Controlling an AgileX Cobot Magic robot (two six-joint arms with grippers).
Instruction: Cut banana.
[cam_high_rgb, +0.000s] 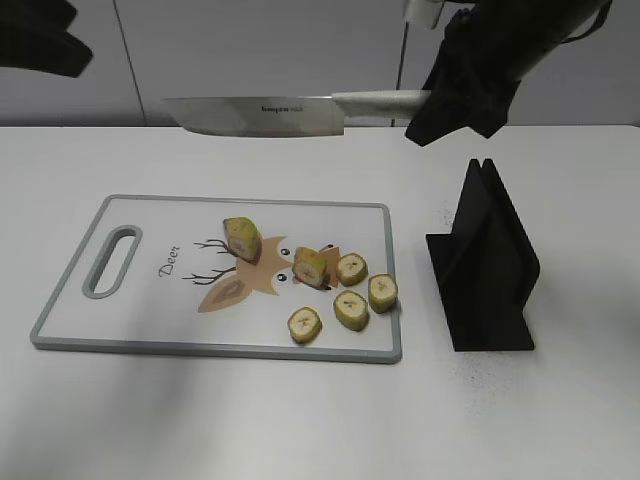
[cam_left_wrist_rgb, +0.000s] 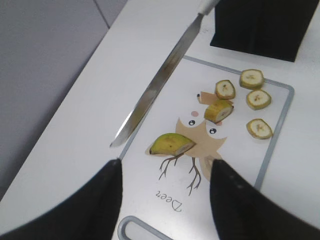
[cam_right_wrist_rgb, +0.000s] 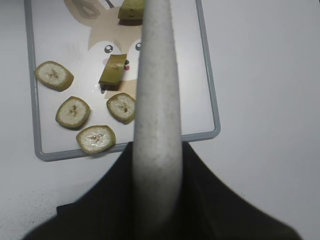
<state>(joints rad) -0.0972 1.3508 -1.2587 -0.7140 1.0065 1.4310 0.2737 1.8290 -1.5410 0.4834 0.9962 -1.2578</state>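
Observation:
The banana (cam_high_rgb: 242, 238), a stubby tapered end chunk with yellow-green skin, lies on the cutting board (cam_high_rgb: 150, 320); it also shows in the left wrist view (cam_left_wrist_rgb: 171, 144) and partly in the right wrist view (cam_right_wrist_rgb: 131, 10). A short cylindrical chunk (cam_high_rgb: 311, 266) and several thin slices (cam_high_rgb: 351, 309) lie to its right. My right gripper (cam_high_rgb: 455, 95) is shut on the grey handle of a knife (cam_high_rgb: 265, 113), held level above and behind the board; the handle (cam_right_wrist_rgb: 156, 100) fills the right wrist view. My left gripper (cam_left_wrist_rgb: 165, 192) is open and empty above the board's "Deer" print.
A black knife stand (cam_high_rgb: 483, 262) sits right of the board and also shows in the left wrist view (cam_left_wrist_rgb: 260, 25). The board has a handle slot (cam_high_rgb: 112, 260) at its left end. The white table (cam_high_rgb: 300, 420) surrounds everything.

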